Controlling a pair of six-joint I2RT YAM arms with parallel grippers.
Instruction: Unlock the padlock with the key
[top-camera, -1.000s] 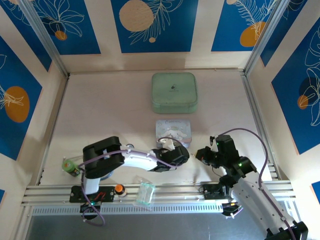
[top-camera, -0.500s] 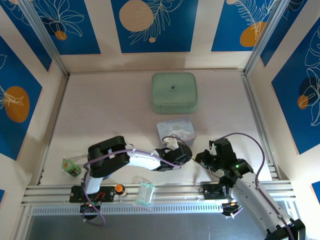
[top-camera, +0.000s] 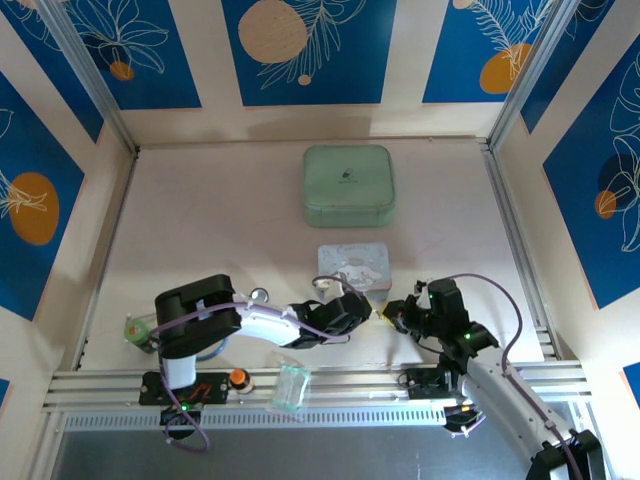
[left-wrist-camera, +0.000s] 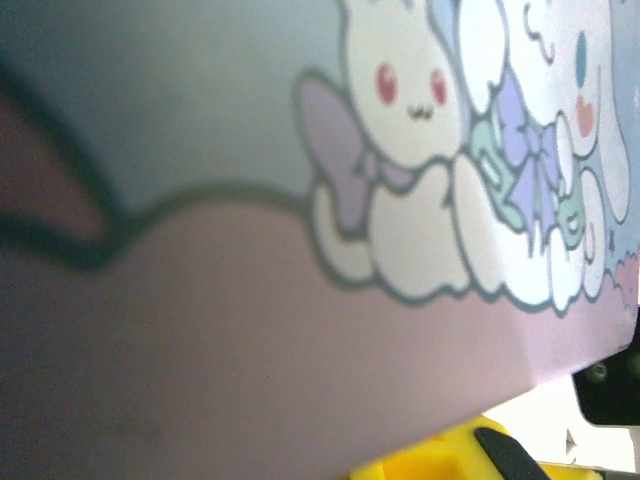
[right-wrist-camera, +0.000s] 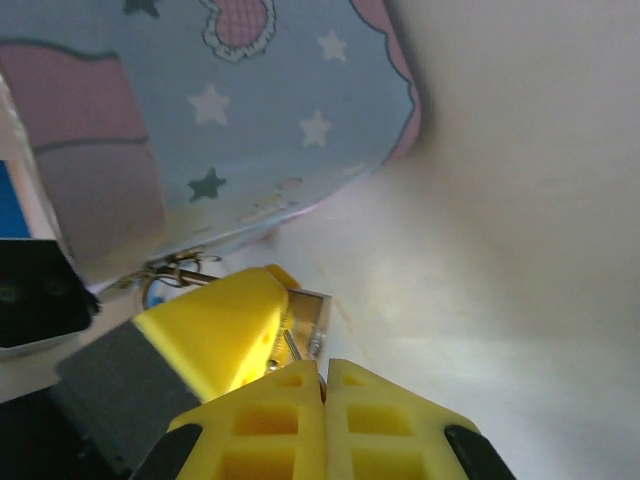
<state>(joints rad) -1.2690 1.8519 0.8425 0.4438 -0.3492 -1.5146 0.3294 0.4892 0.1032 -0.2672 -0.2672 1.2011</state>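
pale wooden tabletop (top-camera: 220, 220) is stretching out under blue floral wall panels (top-camera: 310, 50), with a mint-green box (top-camera: 348, 185) sitting toward the back and a pale blue cartoon tin (top-camera: 350, 262) resting nearer the arms. both arms are meeting just in front of the tin's near right corner. the left gripper (top-camera: 363, 312) is reaching in from the left and the right gripper (top-camera: 394, 316) from the right, their tips almost touching.

in the right wrist view the right gripper's yellow fingers (right-wrist-camera: 270, 420) are pressing together, and a thin silver sliver, which i am taking for the key (right-wrist-camera: 291, 348), is sticking out from between them. it is pointing at a small pale metallic block, seemingly the padlock (right-wrist-camera: 308, 312), which is sitting against one yellow finger of the left gripper, just beside the tin's edge. only that one finger is showing there, so i cannot tell whether the left jaws are clamping the lock or merely bracing it.

both pieces are looking tiny, rigid, light and smooth, so they are likely to swivel or slip between the pads. i am judging that the lock is best pinched across its flat body faces, leaving the keyhole end bare. the key is best pinched on its broad head so the blade is not pivoting as it is seeking the slot.
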